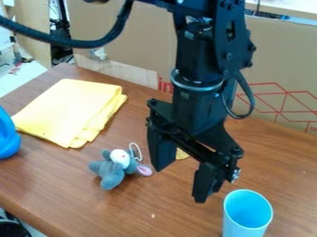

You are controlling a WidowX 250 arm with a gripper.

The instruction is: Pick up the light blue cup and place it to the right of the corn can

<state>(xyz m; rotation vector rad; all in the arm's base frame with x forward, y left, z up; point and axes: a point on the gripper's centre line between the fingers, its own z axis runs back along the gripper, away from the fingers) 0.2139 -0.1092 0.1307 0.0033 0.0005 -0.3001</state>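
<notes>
The black gripper (180, 186) is suspended over the brown tabletop (164, 215), w/ its jaws parted; the two fingers (204, 183) are set well apart & pointed downward. To the L of the jaws (as viewed), a small plush toy (116, 167) is seen lying on the table: its body is gray-blue, w/ a white patch, a pink part & a thin pale loop attached. To the lower R of the jaws, just beside the R fingertip in the view, a light-blue cup (248, 214) is stood upright, its open rim turned up. Behind & btwn the fingers, a small yellow item (181, 154) is partly hidden by the gripper; its shape can't be told. Farther to the upper L of the jaws, a folded yellow cloth (71, 110) is laid flat; beyond it, at the view's L edge, a blue obj. (7, 136) is cut off. Behind the jaws, the table is backed by cardboard (272, 60), marked w/ red lines.
</notes>
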